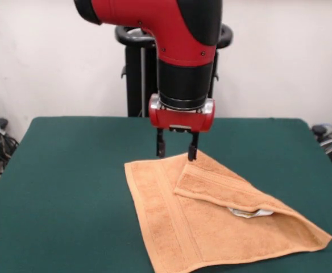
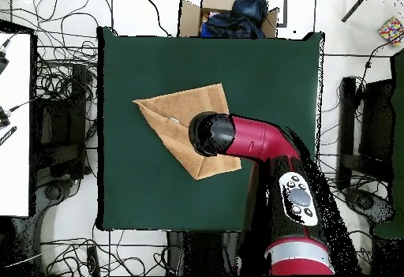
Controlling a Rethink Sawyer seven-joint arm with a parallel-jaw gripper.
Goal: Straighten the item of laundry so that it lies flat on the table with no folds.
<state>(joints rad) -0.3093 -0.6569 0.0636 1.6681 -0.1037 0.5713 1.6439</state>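
Two jaws parted, empty; both tips in the air above folded washcloth [image 1: 211,216] on table [image 1: 69,170].

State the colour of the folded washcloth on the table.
Orange-tan, with woven border bands; the washcloth shows best in the front view.

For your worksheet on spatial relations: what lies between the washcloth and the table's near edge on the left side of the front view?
Nothing: in the front view only bare green table lies between the washcloth and that edge.
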